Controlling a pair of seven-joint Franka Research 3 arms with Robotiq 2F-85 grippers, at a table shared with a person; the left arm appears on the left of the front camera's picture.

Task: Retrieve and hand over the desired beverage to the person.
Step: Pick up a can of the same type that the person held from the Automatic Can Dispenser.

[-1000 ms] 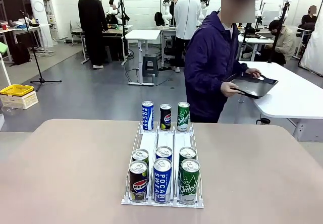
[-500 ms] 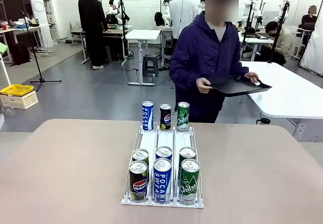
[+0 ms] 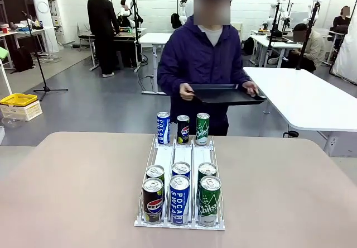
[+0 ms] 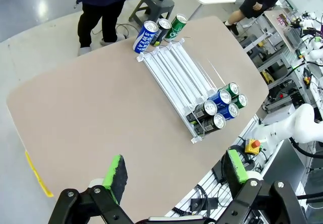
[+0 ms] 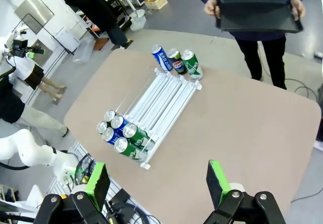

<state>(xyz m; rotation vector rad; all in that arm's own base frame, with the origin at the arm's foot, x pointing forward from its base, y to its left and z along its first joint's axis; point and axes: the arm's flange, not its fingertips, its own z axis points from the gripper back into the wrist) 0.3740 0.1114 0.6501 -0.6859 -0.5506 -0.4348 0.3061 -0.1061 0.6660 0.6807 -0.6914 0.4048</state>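
The person (image 3: 206,63) in a dark purple hooded jacket stands at the far side of the table, holding a black tray (image 3: 223,93) level in both hands. A white three-lane can rack (image 3: 181,170) lies mid-table. At its near end stand several cans: Pepsi (image 3: 153,199), Pocari Sweat (image 3: 179,199) and green Chilsung (image 3: 209,200) in front. Beyond its far end stand a Pocari can (image 3: 163,127), a Pepsi can (image 3: 183,129) and a green can (image 3: 202,128). My left gripper (image 4: 176,176) hangs open high above the table. My right gripper (image 5: 156,183) is open too, high up, with the person's tray (image 5: 257,14) ahead.
The tan table (image 3: 67,192) has bare room on both sides of the rack. A white table (image 3: 312,100) stands at the right behind the person. Other people and desks fill the room farther back. A yellow bin (image 3: 19,100) sits on the floor at the left.
The person has turned from the white table and stepped left to the middle of the table's far side, carrying the black tray. Cans and rack have not moved.
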